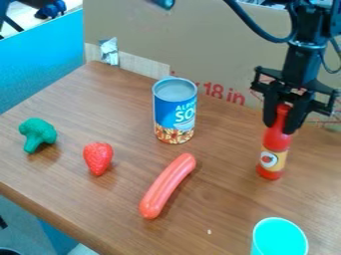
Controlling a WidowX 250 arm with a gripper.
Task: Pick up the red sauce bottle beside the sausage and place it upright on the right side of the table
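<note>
The black gripper (285,119) hangs at the right of the table, its two fingers on either side of the upper part of a red bottle (274,149). It is shut on the bottle's neck. The bottle stands upright, or nearly so, with a yellow label low on its side; whether its base touches the table I cannot tell. To the left of the bottle stands a blue can (175,110) with an orange lower band. A reddish sausage (168,186) lies slanted in front of the can.
A red strawberry (98,158) and green broccoli (38,134) lie on the left of the wooden table (126,109). At the front right edge of the view is a turquoise cup (279,238). A cardboard wall (200,35) stands behind the table.
</note>
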